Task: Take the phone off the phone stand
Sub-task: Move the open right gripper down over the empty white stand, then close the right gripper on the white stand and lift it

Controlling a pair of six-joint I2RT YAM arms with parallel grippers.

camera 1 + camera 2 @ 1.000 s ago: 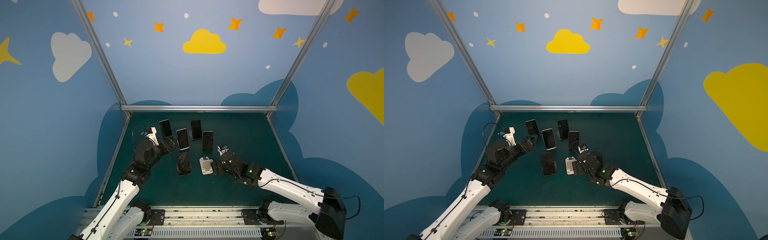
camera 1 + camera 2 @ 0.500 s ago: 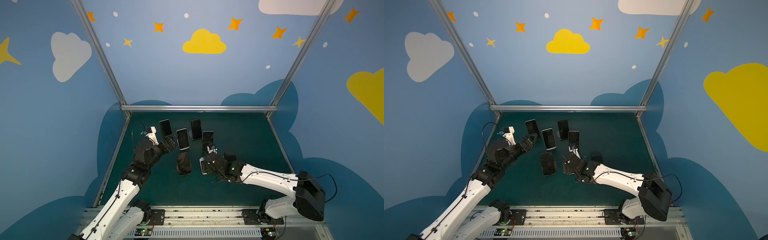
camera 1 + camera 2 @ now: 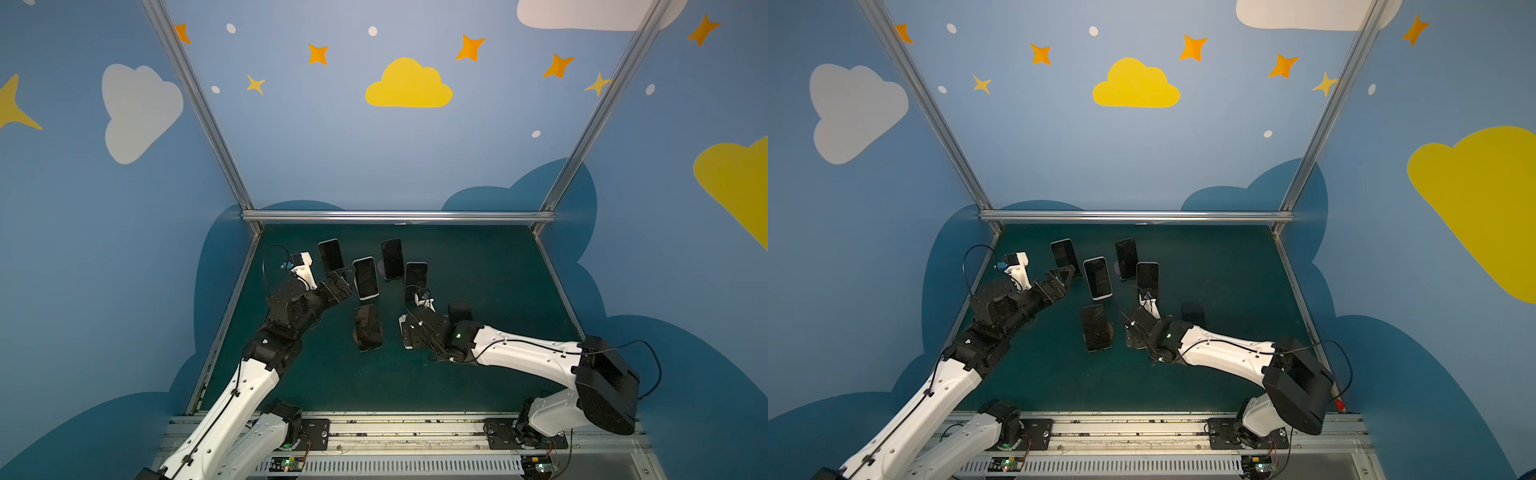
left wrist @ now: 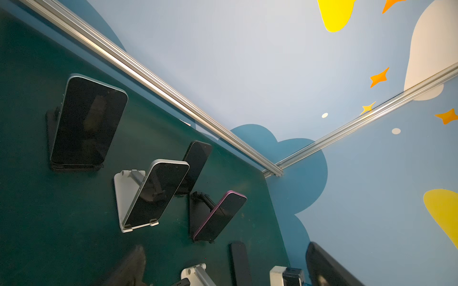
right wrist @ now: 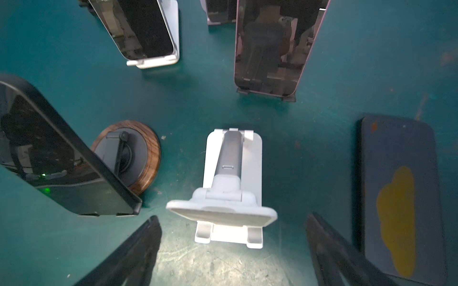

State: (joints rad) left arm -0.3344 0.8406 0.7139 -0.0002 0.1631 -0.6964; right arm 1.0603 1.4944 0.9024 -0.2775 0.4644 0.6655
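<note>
One phone (image 5: 401,198) flat; right gripper (image 5: 231,220) over white stand (image 5: 233,158).

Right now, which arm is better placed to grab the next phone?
Left, probably: the left gripper stands open near the silver-edged phone on its white stand; the right gripper hangs open over an empty stand.

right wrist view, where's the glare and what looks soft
Right wrist view: a bright patch lights the mat at the foot of the empty white stand; the flat phone mirrors a yellow cloud; the right gripper's fingers are dark and blurred. Left wrist view: evenly lit, no hot spot.
</note>
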